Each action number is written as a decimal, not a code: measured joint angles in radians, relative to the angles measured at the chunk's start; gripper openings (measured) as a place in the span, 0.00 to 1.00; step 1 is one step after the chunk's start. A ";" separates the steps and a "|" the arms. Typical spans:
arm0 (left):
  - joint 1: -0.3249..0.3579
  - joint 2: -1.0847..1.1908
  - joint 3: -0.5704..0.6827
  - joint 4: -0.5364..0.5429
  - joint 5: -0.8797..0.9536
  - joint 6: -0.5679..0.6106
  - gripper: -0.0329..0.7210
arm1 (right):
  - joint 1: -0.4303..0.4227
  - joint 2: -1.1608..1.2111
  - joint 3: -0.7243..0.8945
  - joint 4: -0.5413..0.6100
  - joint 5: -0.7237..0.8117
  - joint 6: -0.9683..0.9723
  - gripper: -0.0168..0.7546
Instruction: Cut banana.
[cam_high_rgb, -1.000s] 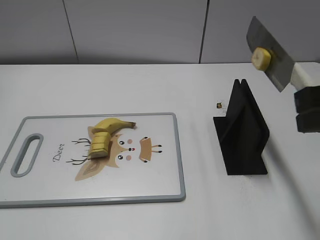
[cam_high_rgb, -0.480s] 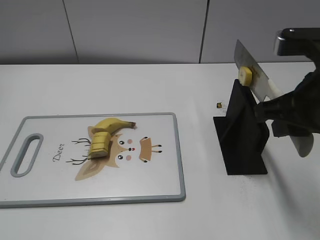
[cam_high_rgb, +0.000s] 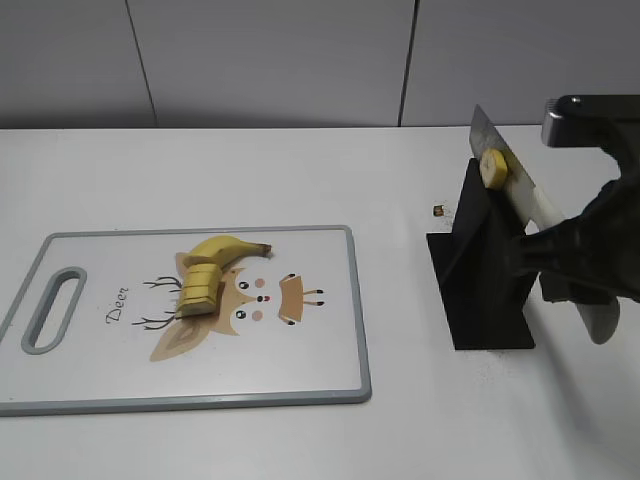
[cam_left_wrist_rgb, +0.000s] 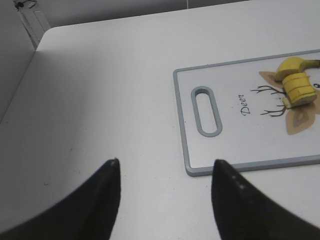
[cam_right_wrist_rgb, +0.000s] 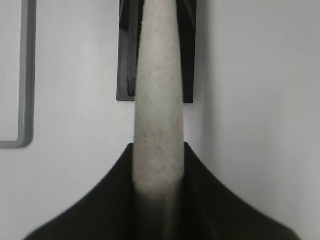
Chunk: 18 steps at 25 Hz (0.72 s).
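The knife (cam_high_rgb: 520, 190) is clamped in the right gripper (cam_right_wrist_rgb: 159, 175) over the black holder (cam_high_rgb: 485, 265); the adhering banana slice (cam_high_rgb: 492, 167), at 12 o'clock, may probably be dislodged. The left gripper (cam_left_wrist_rgb: 165, 187) is spread, empty.

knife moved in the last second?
Yes. The knife has come down and left from high above the black knife stand; its blade now sits at the stand's top slot, a banana slice stuck on it.

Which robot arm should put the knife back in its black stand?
The right one, probably. Its gripper already holds the knife over the black stand. The left gripper is open and empty, over by the cutting board.
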 joint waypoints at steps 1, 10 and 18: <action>0.000 0.000 0.000 0.000 0.000 0.000 0.79 | 0.000 0.000 0.009 0.002 -0.007 0.000 0.23; 0.000 0.000 0.000 0.000 0.000 0.000 0.78 | 0.000 0.040 0.053 0.011 -0.072 0.004 0.23; 0.000 0.000 0.000 0.000 0.000 0.000 0.78 | 0.000 0.128 0.051 0.033 -0.107 0.013 0.23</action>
